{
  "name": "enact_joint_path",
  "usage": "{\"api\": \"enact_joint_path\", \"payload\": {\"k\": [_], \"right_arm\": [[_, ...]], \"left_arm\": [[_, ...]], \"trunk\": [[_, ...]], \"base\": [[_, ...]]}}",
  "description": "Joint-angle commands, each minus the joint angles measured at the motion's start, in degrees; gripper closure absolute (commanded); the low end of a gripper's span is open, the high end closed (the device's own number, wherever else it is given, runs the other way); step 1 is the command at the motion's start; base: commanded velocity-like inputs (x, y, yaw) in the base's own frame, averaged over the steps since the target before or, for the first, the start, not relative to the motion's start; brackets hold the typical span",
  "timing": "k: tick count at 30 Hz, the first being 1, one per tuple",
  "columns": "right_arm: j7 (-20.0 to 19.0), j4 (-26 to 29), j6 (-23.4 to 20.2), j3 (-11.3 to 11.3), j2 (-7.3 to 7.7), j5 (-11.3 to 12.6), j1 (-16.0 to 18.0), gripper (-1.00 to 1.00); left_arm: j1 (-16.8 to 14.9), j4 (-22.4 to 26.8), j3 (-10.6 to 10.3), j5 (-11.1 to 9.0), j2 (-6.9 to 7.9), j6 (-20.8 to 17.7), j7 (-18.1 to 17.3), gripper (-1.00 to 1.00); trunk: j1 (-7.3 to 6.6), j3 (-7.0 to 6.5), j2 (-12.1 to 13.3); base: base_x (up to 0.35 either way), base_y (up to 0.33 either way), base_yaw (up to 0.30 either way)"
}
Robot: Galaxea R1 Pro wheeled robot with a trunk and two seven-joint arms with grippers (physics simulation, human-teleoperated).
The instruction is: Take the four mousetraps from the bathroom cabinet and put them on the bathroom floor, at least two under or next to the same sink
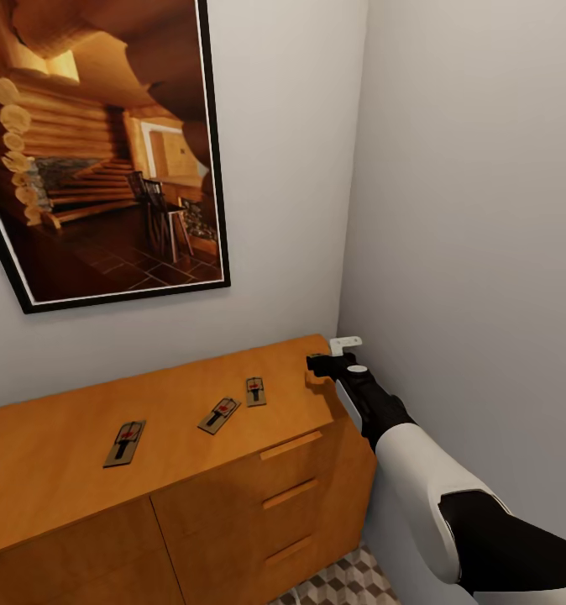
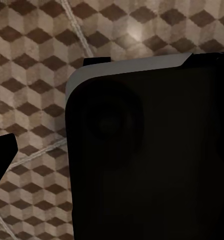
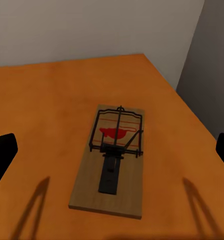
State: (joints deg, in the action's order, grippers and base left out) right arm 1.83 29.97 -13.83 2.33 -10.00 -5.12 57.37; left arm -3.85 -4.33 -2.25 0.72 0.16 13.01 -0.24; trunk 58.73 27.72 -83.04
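Observation:
Three mousetraps lie flat on top of the orange-brown cabinet (image 1: 233,496): one at the left (image 1: 125,443), one in the middle (image 1: 220,415) and one further right (image 1: 256,391). My right gripper (image 1: 319,363) hovers over the cabinet's right end, open. In the right wrist view a mousetrap (image 3: 112,160) with a red mark lies on the wood below and between the fingers of my right gripper (image 3: 112,150), untouched. My left gripper (image 2: 112,155) hangs over the bathroom floor (image 2: 37,50); one dark finger (image 2: 3,157) stands at the picture's edge. The sink is out of view.
A large framed picture (image 1: 98,151) hangs on the wall behind the cabinet. A grey side wall (image 1: 484,252) runs close along my right arm. A strip of cube-patterned floor (image 1: 342,584) shows beside the cabinet. A dark robot part (image 2: 151,160) covers much of the left wrist view.

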Motion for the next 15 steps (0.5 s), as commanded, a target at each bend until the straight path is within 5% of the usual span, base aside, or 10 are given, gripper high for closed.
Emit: {"api": "enact_joint_path", "payload": {"k": [1,15], "right_arm": [[0.2,0.1,-0.4,0.1,0.0,-0.5,0.0,-1.0],[0.2,0.0,-0.4,0.2,0.0,-0.5,0.0,-1.0]], "left_arm": [[-0.1,-0.2,-0.2,0.1,0.01,0.4,0.0,-1.0],[-0.1,-0.2,-0.2,0.1,0.01,0.4,0.0,-1.0]], "trunk": [[0.0,0.06,0.0],[0.0,0.06,0.0]], "base": [[0.0,0.0,0.0],[0.0,0.0,0.0]]}}
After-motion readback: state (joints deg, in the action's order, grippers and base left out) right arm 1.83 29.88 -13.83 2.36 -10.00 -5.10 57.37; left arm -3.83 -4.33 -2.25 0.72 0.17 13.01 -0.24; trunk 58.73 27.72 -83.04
